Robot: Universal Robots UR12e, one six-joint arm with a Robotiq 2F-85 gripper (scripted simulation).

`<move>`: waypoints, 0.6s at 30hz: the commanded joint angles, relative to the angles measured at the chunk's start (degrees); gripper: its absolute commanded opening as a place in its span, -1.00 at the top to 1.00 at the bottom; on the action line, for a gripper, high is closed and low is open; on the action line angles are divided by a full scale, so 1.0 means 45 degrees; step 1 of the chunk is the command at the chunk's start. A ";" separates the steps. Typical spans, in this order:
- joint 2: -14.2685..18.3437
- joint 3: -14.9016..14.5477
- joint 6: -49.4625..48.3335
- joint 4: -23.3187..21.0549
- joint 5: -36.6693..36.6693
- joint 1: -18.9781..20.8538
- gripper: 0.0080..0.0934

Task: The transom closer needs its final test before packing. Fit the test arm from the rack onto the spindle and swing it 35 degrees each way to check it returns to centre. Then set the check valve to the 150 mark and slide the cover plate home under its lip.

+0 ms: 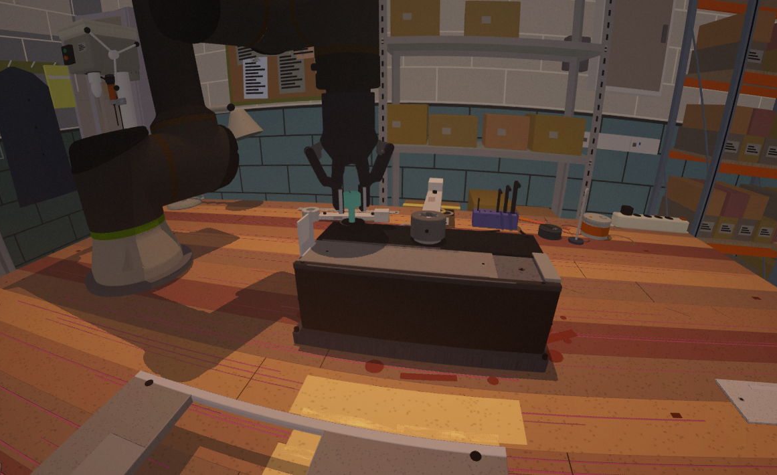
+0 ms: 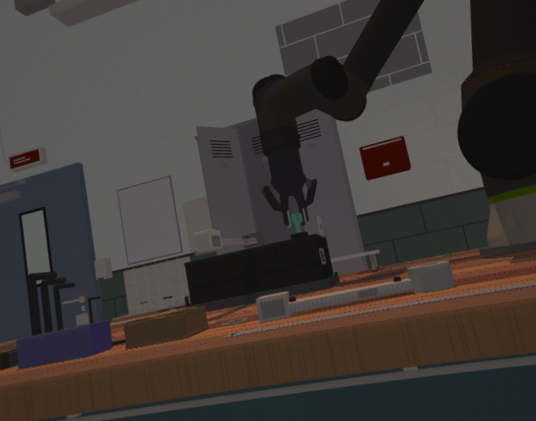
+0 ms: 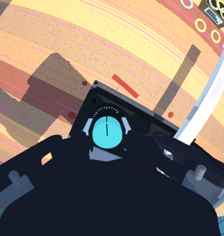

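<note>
My gripper points straight down over the left end of the dark closer body. The teal check valve knob is held in its closed fingers. From the wrist camera the knob is a round teal cap with a black pointer line aimed at a white tick scale. A grey round spindle hub sits on the body's top, right of the knob. The grey cover plate lies along the body's front top edge. A white arm lies just behind the knob.
A purple tool block with black keys stands behind the closer. A spool and a power strip lie far right. A long grey bar lies on the bench. The robot base stands to the left.
</note>
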 commanded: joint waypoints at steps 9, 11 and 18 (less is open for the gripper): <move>0.0003 -0.0007 -0.0001 -0.0010 0.0001 -0.0002 0.96; 0.0003 -0.0007 -0.0001 -0.0010 0.0001 -0.0002 0.87; 0.0003 -0.0007 -0.0001 -0.0010 0.0001 -0.0002 0.54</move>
